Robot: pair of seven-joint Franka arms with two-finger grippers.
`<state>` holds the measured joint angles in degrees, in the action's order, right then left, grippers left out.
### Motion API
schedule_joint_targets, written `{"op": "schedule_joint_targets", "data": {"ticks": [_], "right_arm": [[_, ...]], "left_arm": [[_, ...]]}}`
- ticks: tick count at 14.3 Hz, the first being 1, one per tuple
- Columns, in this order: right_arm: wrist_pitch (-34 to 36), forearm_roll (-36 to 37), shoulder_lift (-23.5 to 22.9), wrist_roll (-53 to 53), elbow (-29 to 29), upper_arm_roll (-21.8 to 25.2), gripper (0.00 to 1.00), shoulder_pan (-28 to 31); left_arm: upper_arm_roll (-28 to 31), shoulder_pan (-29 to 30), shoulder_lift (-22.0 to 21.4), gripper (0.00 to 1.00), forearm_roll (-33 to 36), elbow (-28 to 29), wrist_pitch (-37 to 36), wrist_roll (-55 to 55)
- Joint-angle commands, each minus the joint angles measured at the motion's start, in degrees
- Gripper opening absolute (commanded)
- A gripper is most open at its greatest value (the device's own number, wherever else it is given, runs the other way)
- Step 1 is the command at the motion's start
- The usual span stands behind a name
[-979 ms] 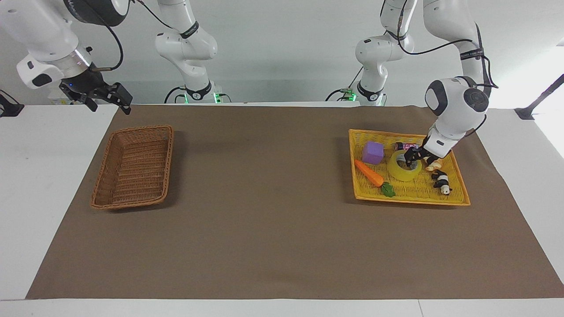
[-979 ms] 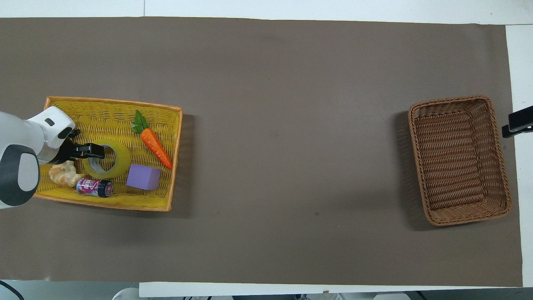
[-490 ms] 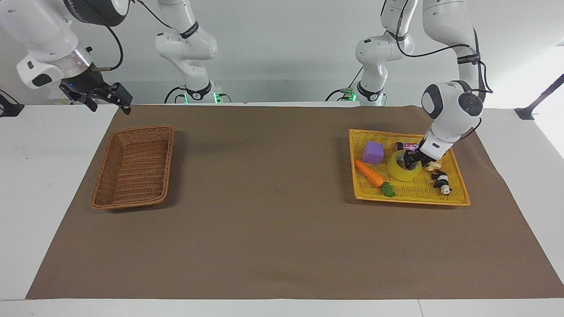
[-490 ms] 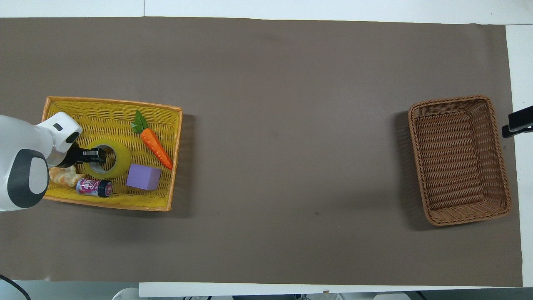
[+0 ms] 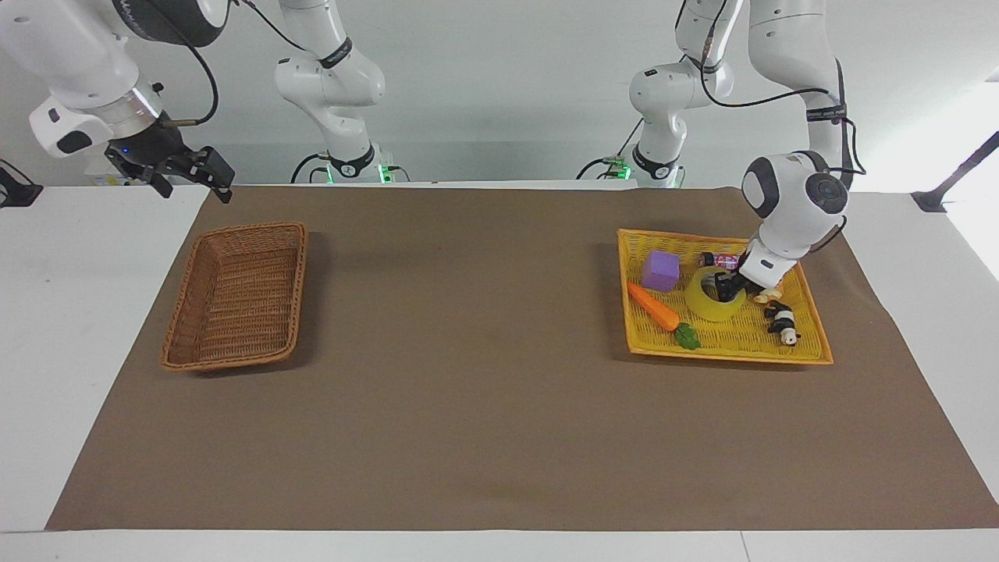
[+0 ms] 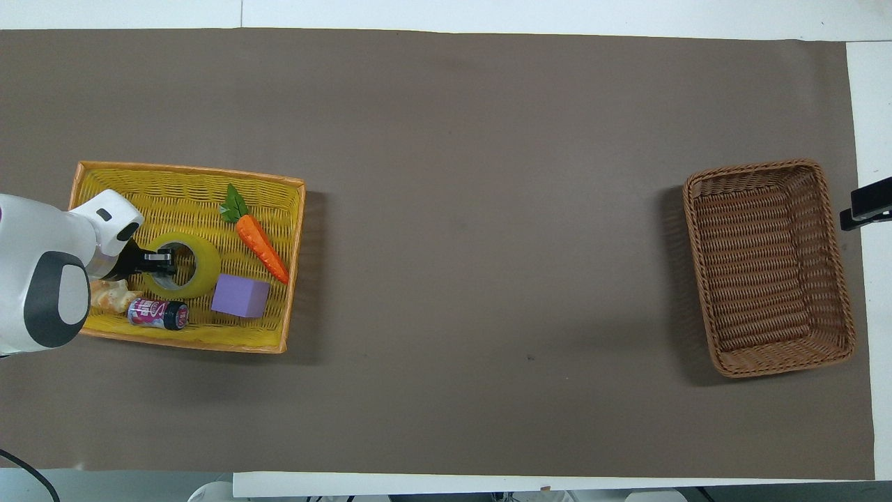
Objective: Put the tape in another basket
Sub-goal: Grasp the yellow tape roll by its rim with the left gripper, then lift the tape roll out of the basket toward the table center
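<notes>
Pinching the wall of the tape, the left gripper sits low in the yellow tray basket, one finger down inside the roll's grey-white core and the other on its outer face, pressed together on the band between them. The roll is not lifted clear of the weave but still resting on it. The tape lies near the middle of the tray basket, directly under the gripper's wrist.

Close around the gripper the room is tight. A pale, knobbly toy lies just beside the fingers toward the robots, and a small can lies next to that. A purple cube and a toy carrot lie past the roll, toward the middle of the table, and a small black-and-white figure lies on the side of the gripper away from the robots. The tray basket's rim is low on every side.

From the tray basket to the brown wicker basket at the right arm's end, the brown mat runs bare.

The right gripper waits in the air, fingers spread, over the table's edge beside the wicker basket.
</notes>
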<state>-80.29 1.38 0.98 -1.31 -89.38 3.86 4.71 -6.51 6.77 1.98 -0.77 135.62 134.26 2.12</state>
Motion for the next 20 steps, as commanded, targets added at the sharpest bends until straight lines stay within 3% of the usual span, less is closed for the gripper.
{"op": "schedule_joint_targets", "data": {"ticks": [1, 4, 7, 10, 14, 16, 20], "right_arm": [[0.49, 0.29, 0.25, -0.97, -0.36, -0.35, 1.00, 0.39], [0.49, 0.29, 0.25, -0.97, -0.36, -0.35, 1.00, 0.39], [0.49, 0.29, 0.25, -0.97, -0.36, -0.35, 1.00, 0.39], [0.49, 0.29, 0.25, -0.97, -0.36, -0.35, 1.00, 0.39], [0.49, 0.29, 0.25, -0.97, -0.36, -0.35, 1.00, 0.39], [0.49, 0.29, 0.25, -0.97, -0.36, -0.35, 1.00, 0.39], [0.49, 0.29, 0.25, -0.97, -0.36, -0.35, 0.99, 0.39]], "left_arm": [[-0.26, -0.35, -0.48, 0.00, -0.55, -3.48, -3.18, 0.51], [-0.61, -0.79, 0.39, 0.00, -1.07, -19.72, -19.95, 0.34], [-0.35, -5.52, 0.84, 0.00, -12.03, -28.28, -25.01, -7.61], [-0.35, -14.38, 0.92, 0.00, -17.50, -28.57, -20.20, -17.04], [-0.35, -24.85, 1.19, 0.00, -19.62, -27.87, -11.22, -27.60], [-0.35, -27.32, 1.01, 0.00, -19.88, -27.77, -11.21, -28.31], [-0.44, -27.51, 1.45, 0.00, -30.25, -29.70, -12.27, -29.01]]}}
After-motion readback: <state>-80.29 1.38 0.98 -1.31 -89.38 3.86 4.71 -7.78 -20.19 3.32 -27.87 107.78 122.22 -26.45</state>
